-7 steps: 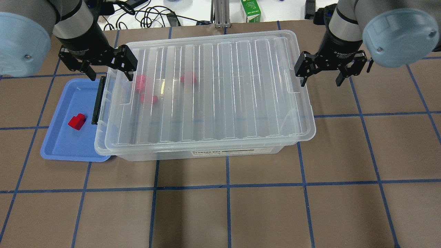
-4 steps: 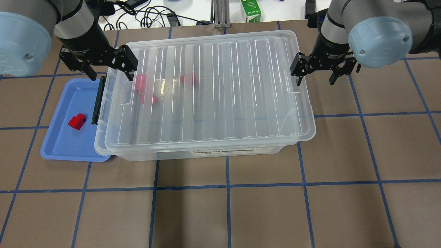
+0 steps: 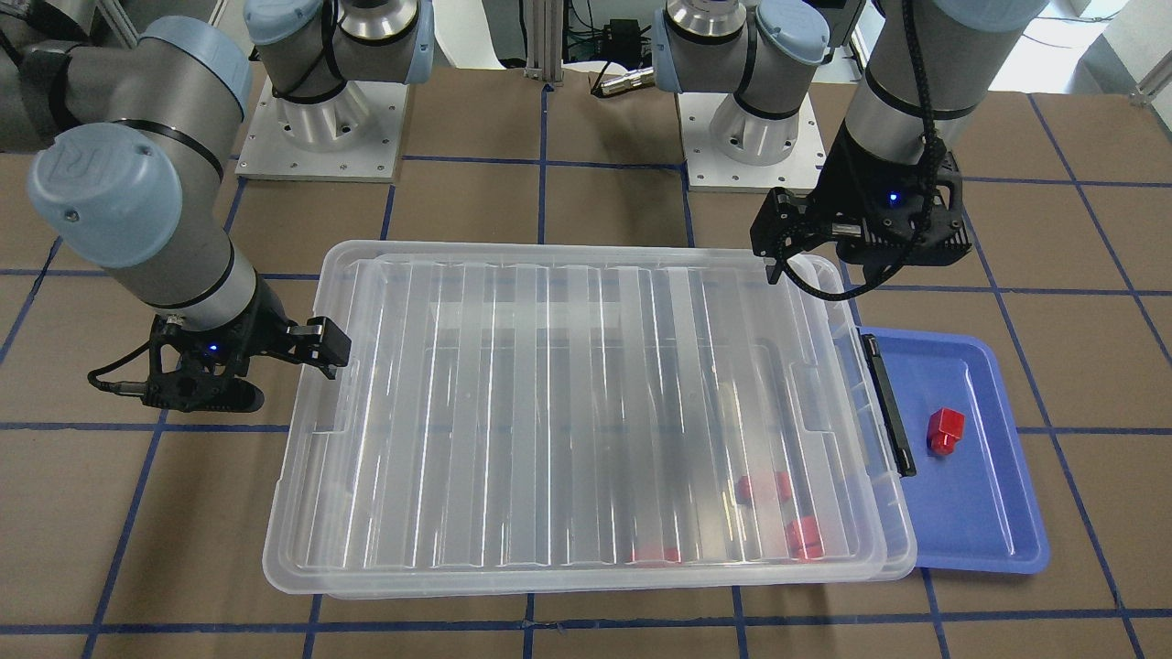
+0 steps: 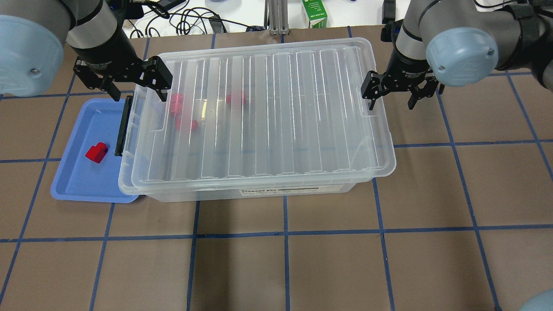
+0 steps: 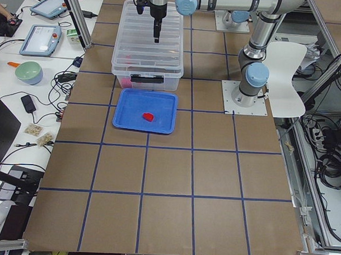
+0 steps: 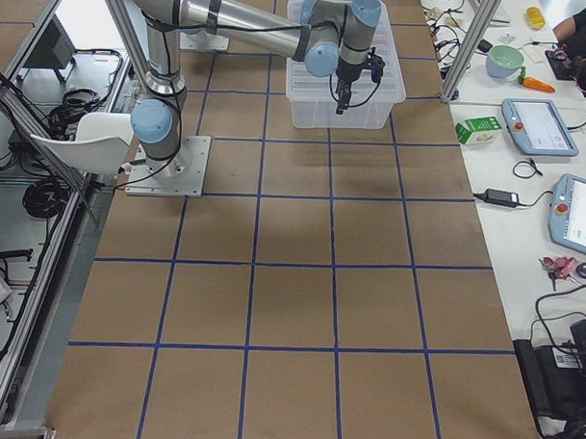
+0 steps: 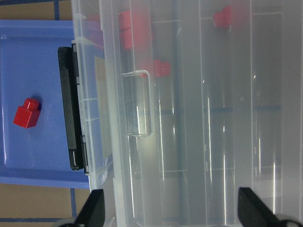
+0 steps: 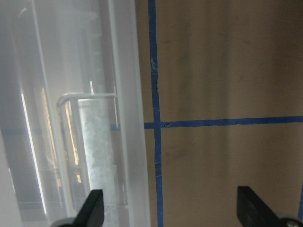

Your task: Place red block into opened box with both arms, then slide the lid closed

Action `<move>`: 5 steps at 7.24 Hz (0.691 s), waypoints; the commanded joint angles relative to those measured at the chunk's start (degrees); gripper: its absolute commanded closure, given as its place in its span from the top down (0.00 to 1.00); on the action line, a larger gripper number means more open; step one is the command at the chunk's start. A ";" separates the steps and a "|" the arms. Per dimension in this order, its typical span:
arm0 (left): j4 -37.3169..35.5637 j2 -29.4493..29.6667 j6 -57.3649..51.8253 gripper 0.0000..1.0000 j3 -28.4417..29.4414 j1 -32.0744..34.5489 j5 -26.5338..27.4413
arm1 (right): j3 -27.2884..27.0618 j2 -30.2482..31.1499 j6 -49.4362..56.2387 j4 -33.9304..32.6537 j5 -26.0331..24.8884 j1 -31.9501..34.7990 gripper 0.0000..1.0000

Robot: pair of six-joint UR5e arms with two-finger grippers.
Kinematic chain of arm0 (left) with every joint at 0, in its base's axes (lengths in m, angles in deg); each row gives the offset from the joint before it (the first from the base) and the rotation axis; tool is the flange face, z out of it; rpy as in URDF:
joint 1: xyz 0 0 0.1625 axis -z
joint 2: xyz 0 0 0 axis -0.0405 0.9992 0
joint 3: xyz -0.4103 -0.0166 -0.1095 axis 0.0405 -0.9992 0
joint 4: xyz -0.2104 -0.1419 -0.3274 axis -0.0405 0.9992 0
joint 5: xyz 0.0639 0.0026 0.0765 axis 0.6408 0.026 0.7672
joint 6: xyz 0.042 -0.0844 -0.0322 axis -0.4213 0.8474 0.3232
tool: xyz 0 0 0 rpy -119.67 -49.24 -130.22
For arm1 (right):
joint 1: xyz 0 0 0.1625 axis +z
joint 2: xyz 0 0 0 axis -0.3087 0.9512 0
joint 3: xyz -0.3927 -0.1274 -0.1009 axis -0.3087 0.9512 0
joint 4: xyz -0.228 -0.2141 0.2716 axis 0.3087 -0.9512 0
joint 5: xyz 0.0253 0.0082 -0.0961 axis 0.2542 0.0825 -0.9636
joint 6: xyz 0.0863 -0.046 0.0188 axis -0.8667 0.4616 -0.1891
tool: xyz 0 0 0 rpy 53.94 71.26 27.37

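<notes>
The clear box (image 4: 259, 192) stands mid-table with the ribbed lid (image 4: 276, 116) lying on it, shifted slightly to the right so it overhangs the right end. Three red blocks (image 4: 186, 125) show blurred through the lid at the box's left end. Another red block (image 4: 96, 152) lies in the blue tray (image 4: 77, 181), left of the box's black bar (image 4: 122, 126). My left gripper (image 4: 138, 90) is open, straddling the box's far-left end, one finger over the lid. Open too, my right gripper (image 4: 391, 102) has one finger at the lid's right edge by its notch, the other over the table.
The blue tray (image 3: 984, 513) is tucked partly under the box's left end. A green carton (image 4: 314, 14) and cables (image 4: 190, 19) lie beyond the table's far edge. Brown table surface with blue tape lines stretches in front of the box.
My right gripper has moved left and down, up to the lid's right edge. The left gripper, the lid and the blocks have not moved.
</notes>
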 commanded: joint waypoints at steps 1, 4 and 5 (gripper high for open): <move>0.00 -0.01 0.00 1.00 0.00 0.00 0.01 | 0.16 -0.77 0.00 -0.27 -0.11 -0.09 1.00; 0.00 0.07 0.00 1.00 0.00 0.00 0.01 | 0.60 -0.78 1.23 0.08 -1.51 -4.46 1.00; 0.00 0.07 0.00 1.00 0.00 0.00 0.01 | 0.68 -0.69 1.41 0.17 -1.61 -5.61 1.00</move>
